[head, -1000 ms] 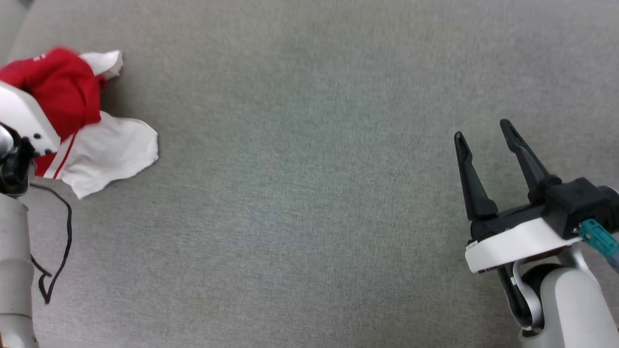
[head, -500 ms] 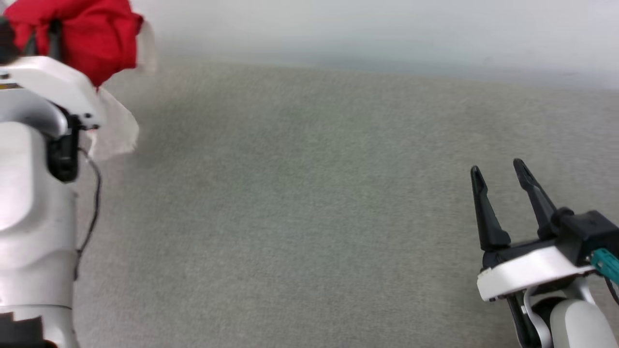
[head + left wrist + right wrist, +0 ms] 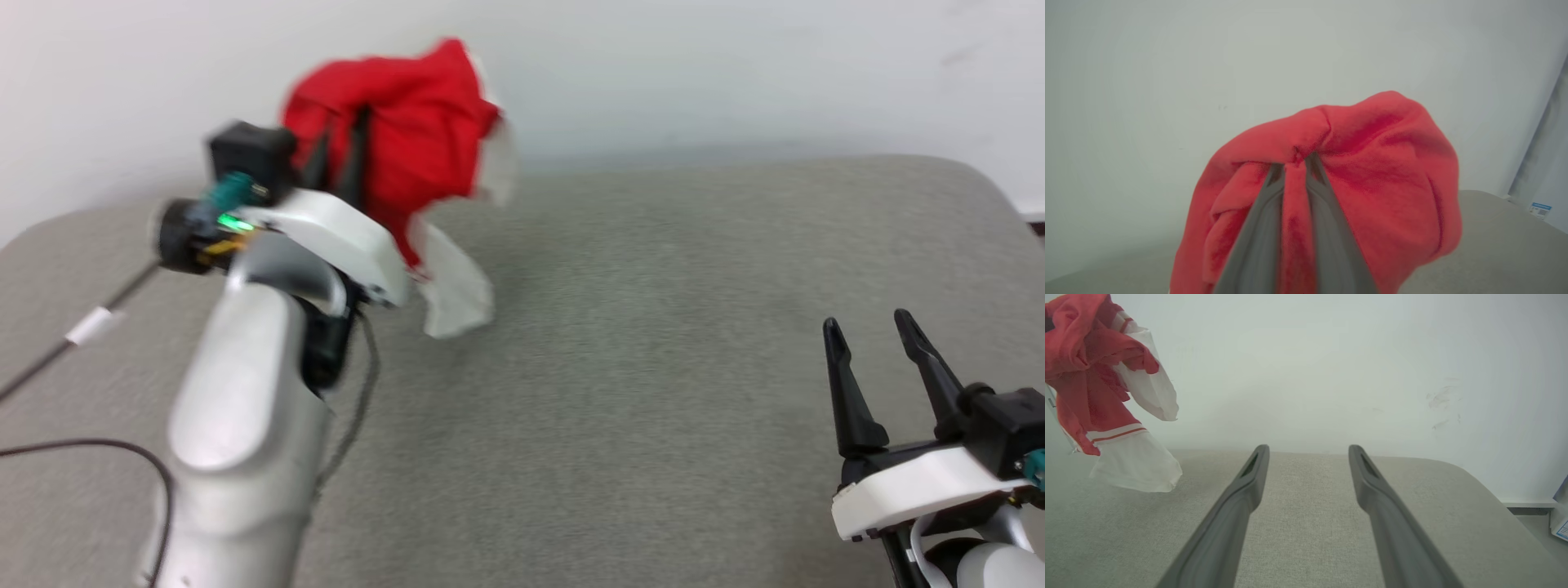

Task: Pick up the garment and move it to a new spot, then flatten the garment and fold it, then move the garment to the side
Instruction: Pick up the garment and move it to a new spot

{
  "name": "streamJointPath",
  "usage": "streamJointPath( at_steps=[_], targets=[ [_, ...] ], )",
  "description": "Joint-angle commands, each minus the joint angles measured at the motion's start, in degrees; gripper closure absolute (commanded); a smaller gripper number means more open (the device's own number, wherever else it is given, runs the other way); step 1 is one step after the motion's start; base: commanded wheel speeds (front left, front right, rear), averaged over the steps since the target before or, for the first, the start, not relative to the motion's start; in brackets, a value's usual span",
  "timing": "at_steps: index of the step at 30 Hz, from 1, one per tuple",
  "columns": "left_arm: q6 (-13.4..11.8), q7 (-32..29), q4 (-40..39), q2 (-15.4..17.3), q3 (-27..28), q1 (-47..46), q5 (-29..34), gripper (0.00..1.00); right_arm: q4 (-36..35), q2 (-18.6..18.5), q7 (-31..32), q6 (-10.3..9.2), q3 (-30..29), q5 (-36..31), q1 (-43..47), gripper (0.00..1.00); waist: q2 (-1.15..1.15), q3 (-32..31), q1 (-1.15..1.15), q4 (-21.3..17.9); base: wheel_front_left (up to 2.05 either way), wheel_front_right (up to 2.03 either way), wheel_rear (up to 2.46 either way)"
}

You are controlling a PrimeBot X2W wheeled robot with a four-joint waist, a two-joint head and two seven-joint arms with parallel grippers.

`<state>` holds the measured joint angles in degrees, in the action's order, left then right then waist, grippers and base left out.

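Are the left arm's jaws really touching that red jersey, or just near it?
Touching. The left wrist view shows the left gripper with its jaws shut on a fold of the garment, red cloth pinched between them.

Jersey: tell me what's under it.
Grey fabric-covered table top lies below the hanging jersey, its white sleeve dangling lowest. The left pincer, shut on it, has its tips covered by red folds.

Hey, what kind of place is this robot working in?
Probably an indoor lab or test room: a grey fabric-covered surface beside a bare white wall, and a loose black cable.
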<state>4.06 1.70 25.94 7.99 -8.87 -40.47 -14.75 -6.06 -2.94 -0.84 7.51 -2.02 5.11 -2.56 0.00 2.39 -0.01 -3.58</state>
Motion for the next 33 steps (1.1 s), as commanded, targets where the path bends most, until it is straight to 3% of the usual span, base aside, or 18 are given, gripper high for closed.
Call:
streamJointPath(
  at_steps=[1,10,19,20,21,22,23,24,33],
  targets=[
    [0.3,-0.1,-1.0,-0.8,-0.7,1.7,-0.2,1.0,-0.5,0.1,0.3,-0.04,-0.2,0.4,0.8,0.0,0.0,-0.9,0.01,-2.9,0.0,0.0,0.0],
    [-0.4,-0.2,-8.1,-4.1,-7.3,13.5,-1.8,1.0,-2.4,0.1,1.2,-0.03,-1.4,1.3,2.0,0.0,0.0,2.2,0.01,-7.4,0.0,0.0,0.0],
    [-4.4,-0.9,-8.2,-4.9,-12.7,27.9,-3.2,1.0,-1.9,0.1,0.1,-0.03,-0.3,3.3,0.1,0.0,0.0,5.5,0.01,-6.8,0.0,0.0,0.0],
    [-4.8,-1.0,-8.3,-4.9,-13.4,29.1,-3.3,0.95,-1.7,0.1,-0.1,-0.03,-0.1,3.4,-0.1,0.0,0.0,5.5,0.01,-6.5,0.0,0.0,0.0],
    [-5.1,-1.0,-8.4,-4.9,-14.1,29.9,-3.4,0.7,-1.4,0.1,-0.1,-0.04,-0.1,3.4,-0.2,0.0,0.0,5.4,0.01,-6.2,0.0,0.0,0.0],
    [-5.3,-1.1,-8.5,-5.0,-14.7,30.7,-3.9,0.56,-1.2,0.1,-0.2,-0.04,-0.2,3.3,-0.2,0.0,0.0,5.2,0.01,-5.9,0.0,0.0,0.0],
    [-5.6,-1.0,-8.8,-5.1,-15.3,31.3,-4.4,0.23,-1.0,0.1,-0.4,-0.04,-0.3,3.2,-0.4,0.0,0.0,5.1,0.01,-5.5,0.0,0.0,0.0],
    [-5.8,-0.6,-9.2,-5.1,-15.6,31.4,-4.9,0.0,-0.8,0.1,-0.5,-0.04,-0.5,3.1,-0.4,0.0,0.0,4.9,0.01,-5.0,0.0,0.0,0.0],
    [-8.4,5.3,-14.0,-4.3,-15.2,28.2,-4.4,0.0,0.1,0.1,0.2,-0.03,-1.6,3.0,1.7,0.0,0.0,0.9,0.01,-0.7,0.0,0.0,0.0]
  ],
)
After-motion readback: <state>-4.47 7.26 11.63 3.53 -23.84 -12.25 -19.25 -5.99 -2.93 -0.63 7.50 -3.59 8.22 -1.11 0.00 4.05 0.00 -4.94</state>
